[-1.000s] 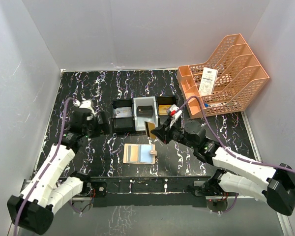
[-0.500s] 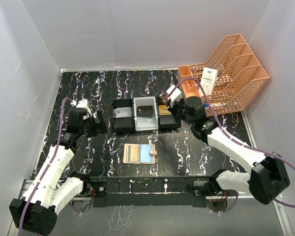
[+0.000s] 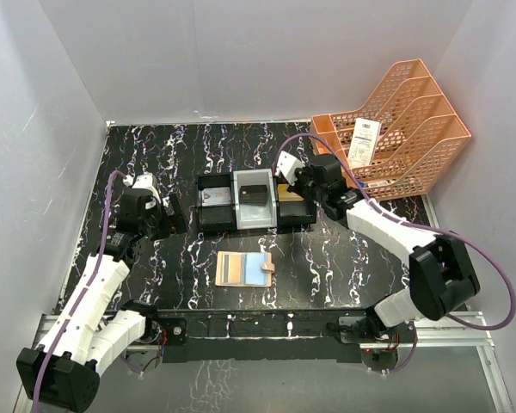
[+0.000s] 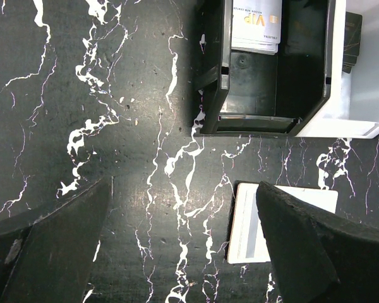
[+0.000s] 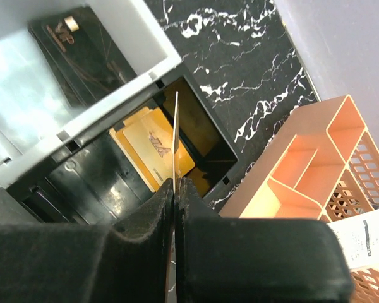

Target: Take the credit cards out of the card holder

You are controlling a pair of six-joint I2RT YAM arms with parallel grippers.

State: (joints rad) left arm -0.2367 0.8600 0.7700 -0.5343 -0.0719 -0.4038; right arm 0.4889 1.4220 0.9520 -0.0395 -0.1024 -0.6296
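Observation:
The tan card holder [image 3: 243,269] lies open and flat on the table in front of the tray, its brown snap tab on the right. Its pale left end shows in the left wrist view [image 4: 249,224]. My right gripper [image 3: 287,181] [image 5: 175,189] is shut on a gold credit card [image 5: 176,126], held edge-on above the tray's right compartment. Another gold card [image 5: 153,148] lies in that compartment. A black card [image 5: 82,44] lies in the grey middle compartment and a silvery card [image 4: 258,25] in the left one. My left gripper [image 3: 177,215] [image 4: 183,252] is open and empty, left of the tray.
The black-and-grey three-compartment tray [image 3: 215,224] [image 4: 224,76] [image 5: 145,38] stands mid-table. An orange file rack [image 3: 396,138] [image 5: 303,164] with a white receipt [image 3: 363,142] [image 5: 366,237] stands at the back right. Grey walls enclose the table.
My right gripper has carried the gold card from above the card holder back and right, over the tray's right compartment. My left arm drew back slightly, then stayed still.

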